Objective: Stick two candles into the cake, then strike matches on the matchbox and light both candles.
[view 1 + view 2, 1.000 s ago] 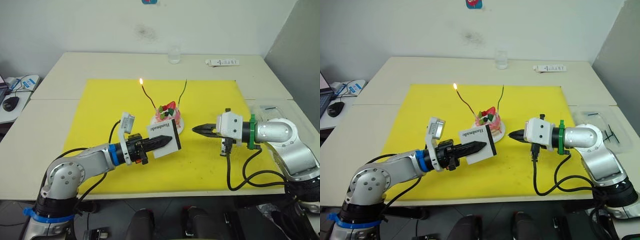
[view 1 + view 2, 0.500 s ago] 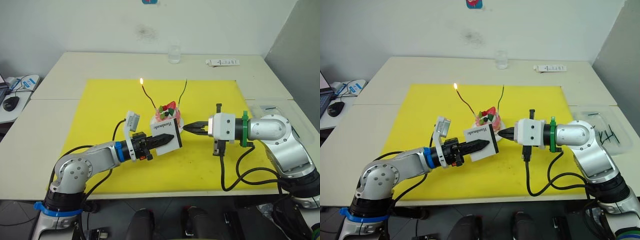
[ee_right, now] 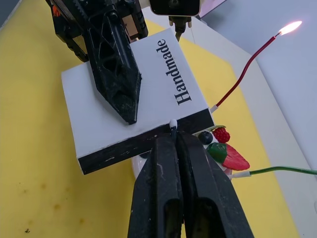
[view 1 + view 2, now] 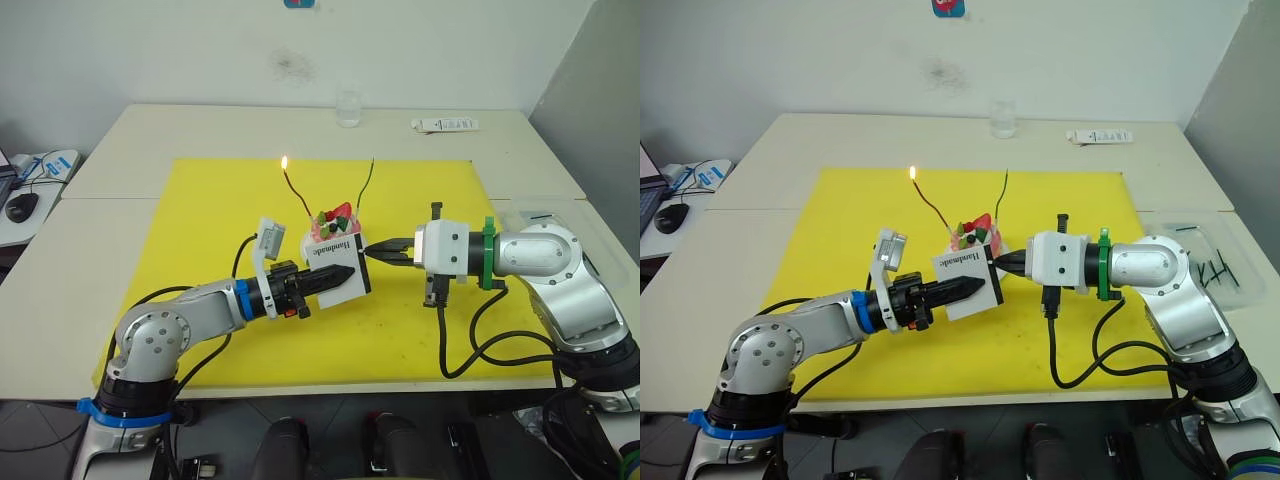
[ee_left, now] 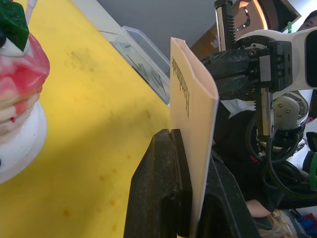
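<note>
The pink cake (image 4: 334, 224) on its white plate stands mid-mat with both candles stuck in it. The red candle (image 4: 297, 196) burns with a small flame; the green candle (image 4: 368, 184) is unlit. My left gripper (image 4: 343, 275) is shut on the white matchbox (image 4: 334, 266), holding it on edge just in front of the cake. My right gripper (image 4: 372, 251) is shut on a match (image 3: 172, 122). Its pale head pokes out of the fingertips and touches the box's black strip (image 3: 148, 144).
A yellow mat (image 4: 200, 210) covers the table's middle. At the far edge stand a glass (image 4: 347, 108) and a white tube (image 4: 444, 125). A clear tray (image 4: 1210, 262) with several dark matches lies at the right. A mouse (image 4: 20, 207) lies far left.
My right gripper has moved left with the match up to the matchbox's strip. My left gripper has brought the matchbox right, closer to the cake. The red candle keeps burning.
</note>
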Motion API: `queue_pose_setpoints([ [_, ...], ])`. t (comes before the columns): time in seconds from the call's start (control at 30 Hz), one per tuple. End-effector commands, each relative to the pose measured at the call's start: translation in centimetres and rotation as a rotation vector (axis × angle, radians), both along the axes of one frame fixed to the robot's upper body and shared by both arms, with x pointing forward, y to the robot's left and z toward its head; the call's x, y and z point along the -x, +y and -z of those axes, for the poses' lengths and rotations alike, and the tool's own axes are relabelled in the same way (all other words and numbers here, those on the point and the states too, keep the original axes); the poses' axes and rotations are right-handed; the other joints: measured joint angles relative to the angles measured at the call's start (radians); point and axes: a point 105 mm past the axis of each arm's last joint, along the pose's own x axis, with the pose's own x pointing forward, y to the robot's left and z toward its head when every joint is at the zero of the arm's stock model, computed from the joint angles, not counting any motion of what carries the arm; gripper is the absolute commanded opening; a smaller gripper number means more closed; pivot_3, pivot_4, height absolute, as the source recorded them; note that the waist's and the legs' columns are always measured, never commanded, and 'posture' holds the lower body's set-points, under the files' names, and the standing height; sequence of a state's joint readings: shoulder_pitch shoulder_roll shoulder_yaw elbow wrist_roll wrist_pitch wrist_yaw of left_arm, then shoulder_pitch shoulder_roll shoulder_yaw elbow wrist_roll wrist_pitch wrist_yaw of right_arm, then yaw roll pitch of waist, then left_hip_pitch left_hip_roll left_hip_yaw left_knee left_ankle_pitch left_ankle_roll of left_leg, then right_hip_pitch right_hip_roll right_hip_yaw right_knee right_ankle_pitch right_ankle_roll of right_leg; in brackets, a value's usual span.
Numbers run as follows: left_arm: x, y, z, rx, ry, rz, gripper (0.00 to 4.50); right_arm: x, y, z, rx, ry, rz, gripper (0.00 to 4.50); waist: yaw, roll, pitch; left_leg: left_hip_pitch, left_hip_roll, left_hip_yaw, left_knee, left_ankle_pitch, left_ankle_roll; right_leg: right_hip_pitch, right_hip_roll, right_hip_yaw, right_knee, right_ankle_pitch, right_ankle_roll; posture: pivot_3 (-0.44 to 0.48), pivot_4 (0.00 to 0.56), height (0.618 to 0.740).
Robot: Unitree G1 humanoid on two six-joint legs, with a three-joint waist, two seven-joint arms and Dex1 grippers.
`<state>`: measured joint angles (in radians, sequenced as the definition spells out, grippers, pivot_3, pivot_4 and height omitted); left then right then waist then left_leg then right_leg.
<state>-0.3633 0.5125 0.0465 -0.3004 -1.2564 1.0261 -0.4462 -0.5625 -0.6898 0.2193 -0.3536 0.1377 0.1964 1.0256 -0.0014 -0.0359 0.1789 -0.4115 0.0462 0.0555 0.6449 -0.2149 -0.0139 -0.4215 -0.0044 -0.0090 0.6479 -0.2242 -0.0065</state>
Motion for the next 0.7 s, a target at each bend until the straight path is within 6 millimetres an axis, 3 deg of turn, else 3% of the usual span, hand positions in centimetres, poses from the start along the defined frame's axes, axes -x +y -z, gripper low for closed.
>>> queue_pose_setpoints([
  [0.03,0.06,-0.04,-1.08,0.027,-0.033,0.014,0.00,0.30,0.23,-0.69,0.000,-0.034,-0.017,0.03,0.000,0.000,0.000,0.000,0.000,0.000,0.000,0.000,0.000,0.000,0.000,0.000,0.000,0.000,0.000,0.000,0.150,0.740],
  [0.7,0.35,0.03,-1.35,0.038,-0.031,0.033,0.00,-0.04,-0.31,0.09,0.018,-0.014,0.002,0.03,0.000,0.000,0.000,0.000,0.000,0.000,0.000,0.000,0.000,0.000,0.000,0.000,0.000,0.000,0.000,0.000,0.150,0.740],
])
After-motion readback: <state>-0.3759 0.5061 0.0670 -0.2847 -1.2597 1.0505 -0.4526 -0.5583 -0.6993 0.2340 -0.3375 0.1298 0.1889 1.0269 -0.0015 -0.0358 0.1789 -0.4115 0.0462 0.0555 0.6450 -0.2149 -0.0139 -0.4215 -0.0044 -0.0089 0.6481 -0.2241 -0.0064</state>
